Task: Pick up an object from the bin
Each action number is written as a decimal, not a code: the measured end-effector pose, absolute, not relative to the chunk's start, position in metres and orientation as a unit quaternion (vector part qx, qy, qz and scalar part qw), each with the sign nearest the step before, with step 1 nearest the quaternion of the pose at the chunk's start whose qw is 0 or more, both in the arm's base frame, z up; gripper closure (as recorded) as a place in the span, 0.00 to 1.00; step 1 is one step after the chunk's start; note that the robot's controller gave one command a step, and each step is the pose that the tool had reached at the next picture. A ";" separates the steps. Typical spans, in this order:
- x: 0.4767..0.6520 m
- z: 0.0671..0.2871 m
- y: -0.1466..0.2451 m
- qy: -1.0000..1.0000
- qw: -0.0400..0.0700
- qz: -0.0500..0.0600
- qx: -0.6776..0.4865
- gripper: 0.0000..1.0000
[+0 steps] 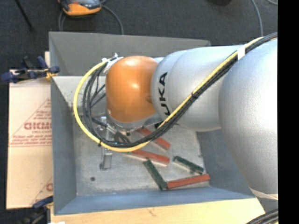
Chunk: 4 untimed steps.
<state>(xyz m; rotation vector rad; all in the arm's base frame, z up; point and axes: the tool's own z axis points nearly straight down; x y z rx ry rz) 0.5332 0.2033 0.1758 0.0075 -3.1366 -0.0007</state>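
Note:
My gripper (106,161) hangs below the orange wrist cover over the bin's left half, its tip close to the bare floor. Nothing shows in it. To its right lie several flat sticks. A red stick (148,157) lies nearest, pointing away to the right. Another red stick (158,142) sits just behind that one, partly under the arm. A dark green stick (155,175) runs diagonally toward the front wall.
Further right lie a second green stick (189,164) and a red stick (188,182) against the front right wall. The arm and its cables cover the bin's middle and back. Bare floor shows at the front left.

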 end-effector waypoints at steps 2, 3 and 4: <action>0.582 0.132 0.134 -1.000 -0.003 -0.001 -0.016 0.00; 0.581 0.145 0.080 -0.998 -0.001 0.000 0.061 0.00; 0.556 0.142 0.067 -1.000 -0.002 0.000 -0.002 0.00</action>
